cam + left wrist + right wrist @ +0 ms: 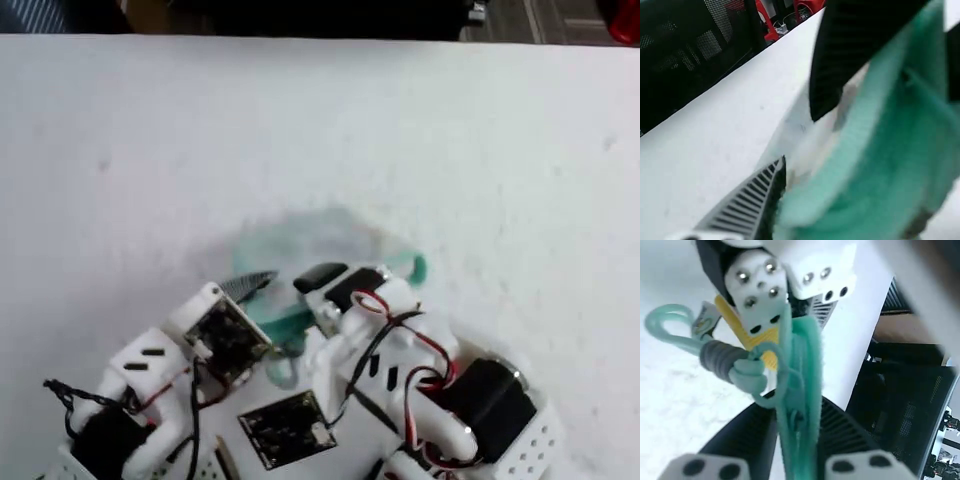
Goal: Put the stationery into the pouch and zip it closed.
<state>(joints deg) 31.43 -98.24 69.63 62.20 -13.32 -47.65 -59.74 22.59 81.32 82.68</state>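
The clear pouch (320, 240) with green trim lies in the middle of the white table. Both arms crowd its near edge. My right gripper (322, 285), black-fingered, is shut on the pouch's green edge (807, 370), which runs between its jaws (797, 432). My left gripper (262, 298) sits just beside it on the same edge; its fingers close around the green strip. Its grey ribbed finger (752, 205) lies against the green fabric (880, 165). A grey zip pull (720, 357) with a green cord loop (665, 320) hangs by the edge. Something yellow (747, 337) shows behind the pull.
The table (150, 150) stretches white and bare to the left, right and far side of the pouch. Its far edge (300, 36) runs along the top, with dark chairs (685, 55) beyond. A circuit board (285, 430) sits on my right arm's wrist.
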